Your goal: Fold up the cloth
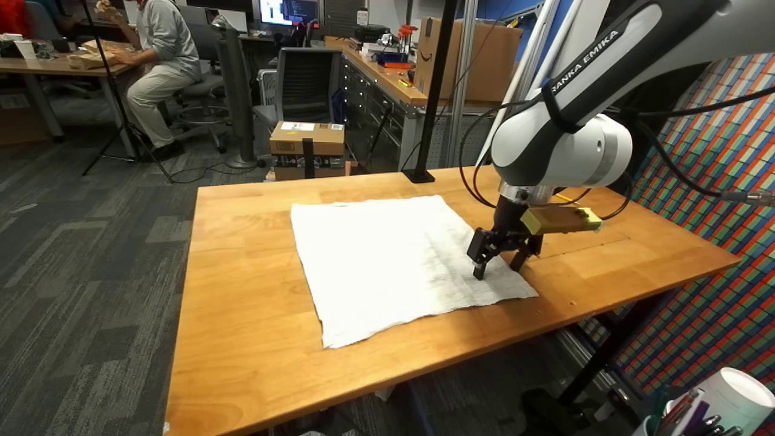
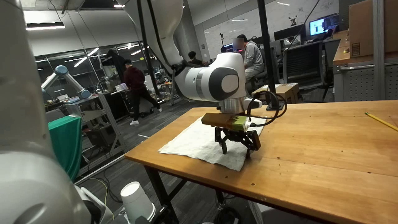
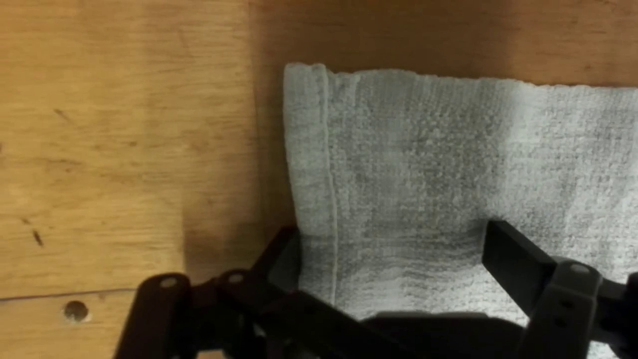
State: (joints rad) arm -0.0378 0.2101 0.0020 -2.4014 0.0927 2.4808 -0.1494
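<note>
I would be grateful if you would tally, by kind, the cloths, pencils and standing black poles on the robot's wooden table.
White cloth: 1
Yellow pencil: 1
Black pole: 1
Total: 3

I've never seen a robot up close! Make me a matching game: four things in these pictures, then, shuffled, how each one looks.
Things
1. cloth
2. hand
3. pencil
4. table

Looks
A. black, jaws apart at an edge of the cloth
B. brown, wood-grained, underneath the cloth
C. white, spread out
D. yellow, thin, lying away from the cloth

Right pairs: 1-C; 2-A; 3-D; 4-B
</note>
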